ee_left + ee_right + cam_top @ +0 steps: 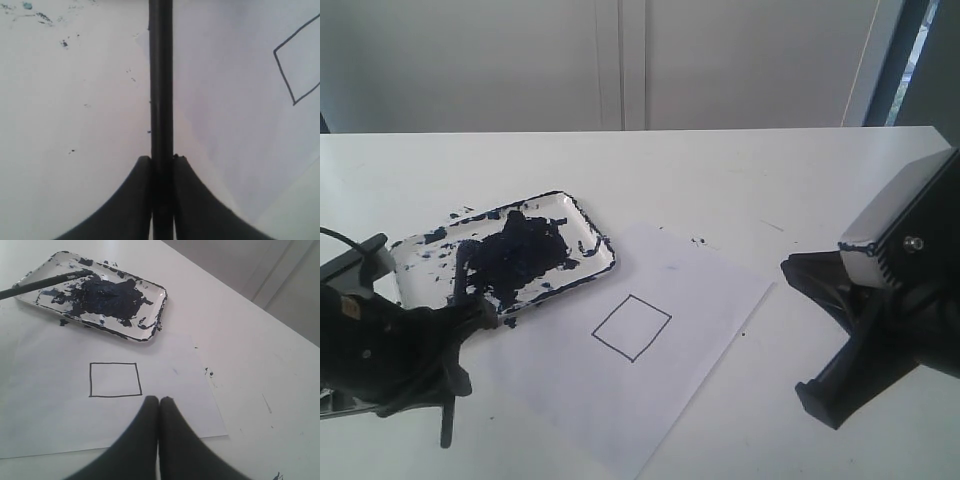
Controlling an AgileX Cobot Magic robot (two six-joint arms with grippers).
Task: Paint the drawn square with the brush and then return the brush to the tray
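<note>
The drawn square (631,327) is a bare black outline on the paper, also seen in the right wrist view (115,380) and partly in the left wrist view (305,65). My left gripper (478,315) (161,159) is shut on the brush (447,425) (161,75) at the tray's near corner. The brush (45,282) is a thin black stick, and its tip reaches over the paint in the tray (560,205) (152,300). My right gripper (788,268) (159,400) is shut and holds nothing, above the paper's right corner.
A white paper sheet (700,290) lies tilted on the white table (770,180), its far-left edge next to the tray. Dark paint specks dot the table beside the tray and past the paper's far corner. A wall rises behind the table.
</note>
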